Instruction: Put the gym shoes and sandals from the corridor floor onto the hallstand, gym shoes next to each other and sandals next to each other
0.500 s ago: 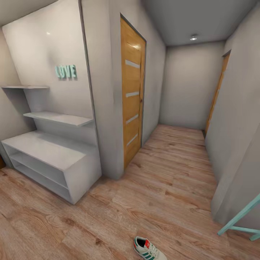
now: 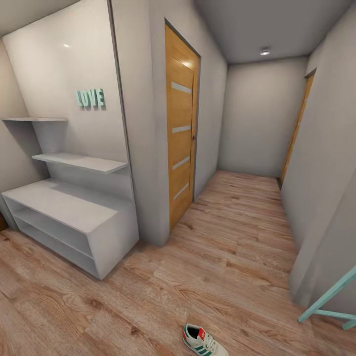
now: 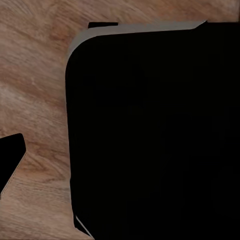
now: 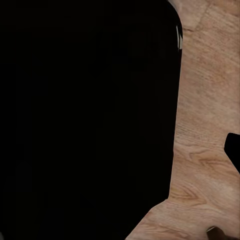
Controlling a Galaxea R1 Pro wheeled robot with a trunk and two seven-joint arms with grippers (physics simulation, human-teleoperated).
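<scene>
Head view: corridor with wood-plank floor (image 2: 232, 257). Against the left wall, low white shoe rack (image 2: 69, 205) with flat top and two open shelf levels, all bare; above it, two stepped white wall shelves (image 2: 79, 160) and mint "LOVE" lettering (image 2: 90, 98). Beside the rack's right end, a wooden door (image 2: 181, 131) with frosted panes. On the floor near the lower edge of the view, well apart from the rack, one white sneaker (image 2: 203, 341) with green stripes and red heel tab, partly cut off. At lower right, a mint frame (image 2: 329, 306). Wrist views: dark robot bodywork over floor planks; state of either gripper cannot be told.
</scene>
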